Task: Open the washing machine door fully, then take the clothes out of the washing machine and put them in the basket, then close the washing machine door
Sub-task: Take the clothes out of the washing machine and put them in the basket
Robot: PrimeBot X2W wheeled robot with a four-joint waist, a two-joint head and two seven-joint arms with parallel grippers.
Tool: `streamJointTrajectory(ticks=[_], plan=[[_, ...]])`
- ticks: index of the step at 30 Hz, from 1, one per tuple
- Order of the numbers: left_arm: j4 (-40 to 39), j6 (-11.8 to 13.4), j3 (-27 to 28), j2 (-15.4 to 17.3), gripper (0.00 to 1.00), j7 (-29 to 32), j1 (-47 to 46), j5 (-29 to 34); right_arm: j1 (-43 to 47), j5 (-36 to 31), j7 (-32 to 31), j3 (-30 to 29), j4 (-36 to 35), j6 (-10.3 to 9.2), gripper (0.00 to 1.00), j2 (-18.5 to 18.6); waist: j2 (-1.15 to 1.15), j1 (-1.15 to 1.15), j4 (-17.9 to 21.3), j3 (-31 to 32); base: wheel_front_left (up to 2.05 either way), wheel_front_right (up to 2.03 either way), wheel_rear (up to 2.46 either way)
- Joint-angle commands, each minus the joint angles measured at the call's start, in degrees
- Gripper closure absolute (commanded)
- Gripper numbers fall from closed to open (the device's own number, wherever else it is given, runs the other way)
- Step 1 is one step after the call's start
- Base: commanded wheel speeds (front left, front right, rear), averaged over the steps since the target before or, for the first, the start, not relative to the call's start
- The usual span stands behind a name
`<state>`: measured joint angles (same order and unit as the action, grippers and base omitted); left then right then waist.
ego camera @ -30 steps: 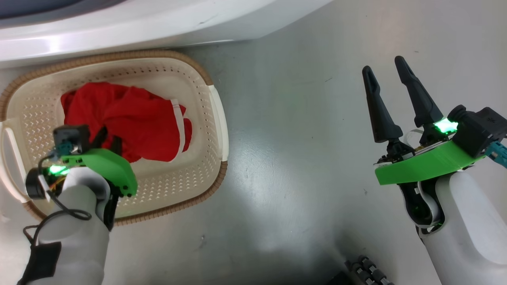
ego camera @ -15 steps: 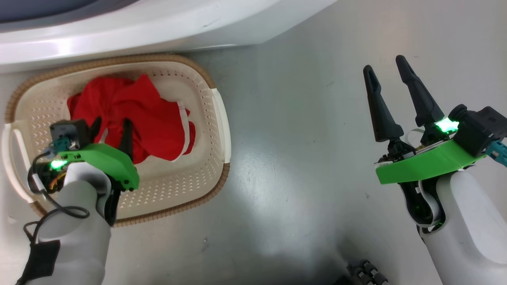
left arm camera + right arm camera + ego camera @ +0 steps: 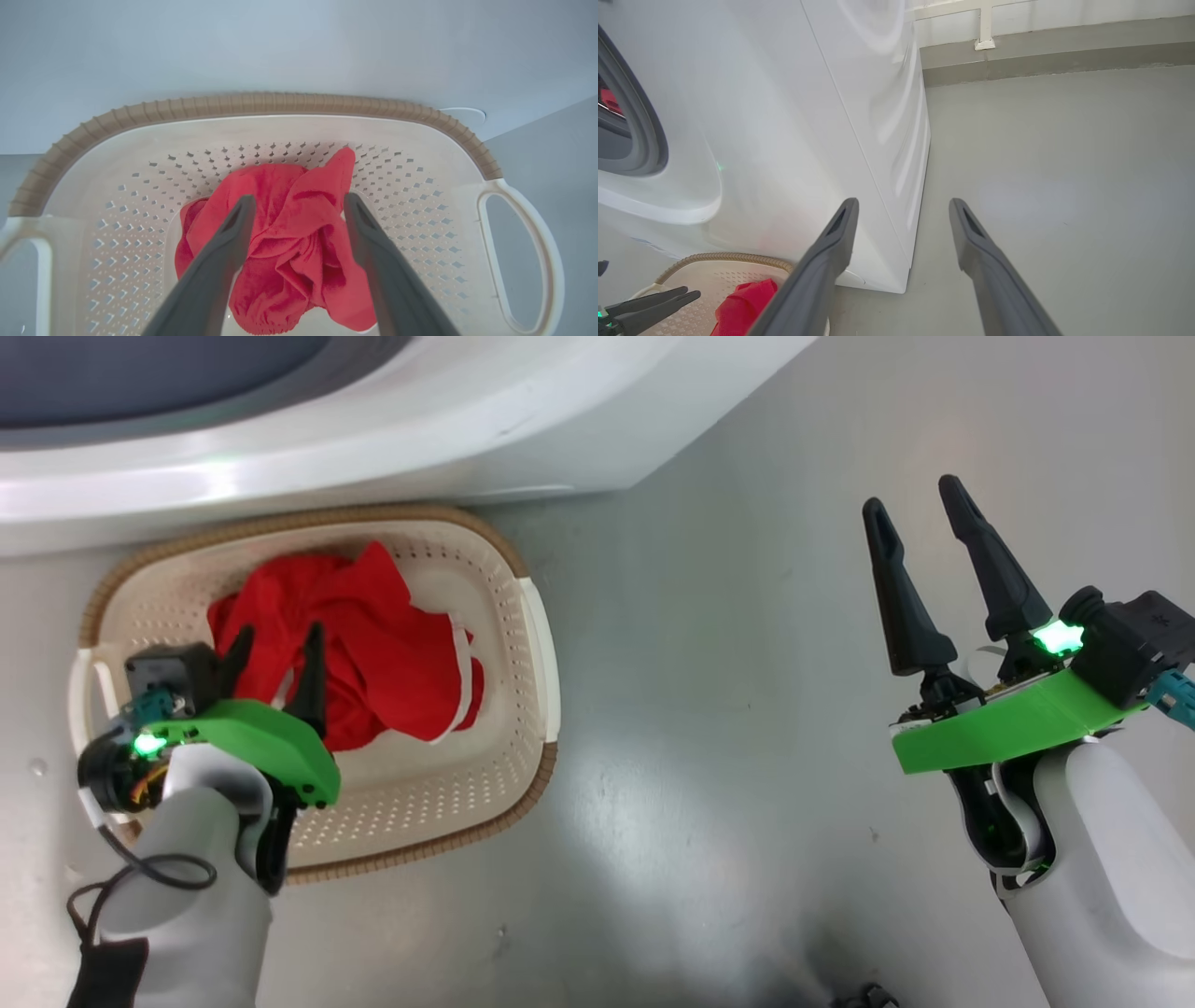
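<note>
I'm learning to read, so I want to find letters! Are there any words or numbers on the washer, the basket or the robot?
No text reads clearly here.
Washer: a faint bluish mark low on its front, too blurred to read.
Black box on the right wrist: a tiny pale mark, too small to read.
Basket and clothes: no writing shows.

Soft red cloth clothes [image 3: 289, 242], perforated plastic basket [image 3: 420, 154], glossy white washing machine [image 3: 794, 116]
</note>
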<state>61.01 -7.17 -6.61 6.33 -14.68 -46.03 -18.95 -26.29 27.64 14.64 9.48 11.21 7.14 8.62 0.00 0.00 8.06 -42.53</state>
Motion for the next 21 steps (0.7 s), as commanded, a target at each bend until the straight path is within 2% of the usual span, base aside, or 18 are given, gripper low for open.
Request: streamJointTrajectory(ticks=[1,11,21], plan=[[-1.5,-0.3,1.0,1.6,0.00,-0.3,3.1,-0.5,2.3,-0.3,0.4,0.7,-0.9,0.35,0.00,0.4,0.00,0.00,-0.5,2.0,0.00,0.00,0.00],[-10.4,-0.3,4.0,1.4,0.00,-0.3,10.6,0.9,5.6,-0.2,0.4,0.9,0.5,0.35,0.00,1.6,0.00,0.00,-1.1,11.3,0.00,0.00,0.00],[-17.0,-0.3,6.1,0.4,0.00,-0.3,16.8,3.0,8.9,-0.1,0.4,1.0,1.6,0.35,0.00,2.7,0.00,0.00,-1.9,17.8,0.00,0.00,0.00]])
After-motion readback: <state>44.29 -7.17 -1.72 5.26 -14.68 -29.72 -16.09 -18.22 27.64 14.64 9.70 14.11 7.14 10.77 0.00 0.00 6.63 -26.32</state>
